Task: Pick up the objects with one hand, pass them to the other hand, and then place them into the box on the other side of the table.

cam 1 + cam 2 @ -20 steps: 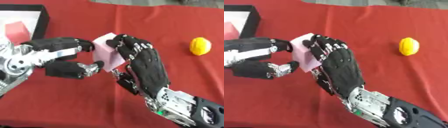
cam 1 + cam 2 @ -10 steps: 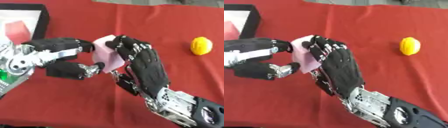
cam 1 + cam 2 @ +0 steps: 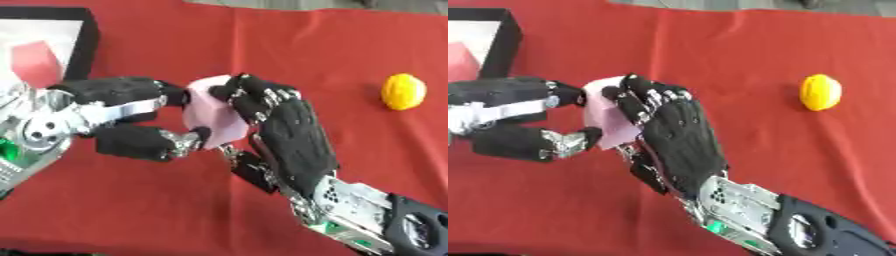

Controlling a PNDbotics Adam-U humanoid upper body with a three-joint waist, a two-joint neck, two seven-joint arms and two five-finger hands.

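Observation:
A pale pink block (image 3: 213, 114) hangs above the red cloth at the middle left. My right hand (image 3: 284, 131) comes up from the lower right, its fingers curled over the block's right side. My left hand (image 3: 122, 117) reaches in from the left, with fingers on the block's upper left edge and the thumb touching its lower left edge. Both hands hold the block between them. A yellow lemon-like object (image 3: 404, 91) lies on the cloth at the right. The black-walled box (image 3: 84, 46) sits at the upper left with a red block (image 3: 35, 62) inside.
A red cloth (image 3: 262, 45) covers the table. The box has a white floor. Open cloth lies between the hands and the yellow object, and along the bottom left.
The two hands and the pink block have barely moved. The left hand's thumb and fingers have kept the same gap around the block.

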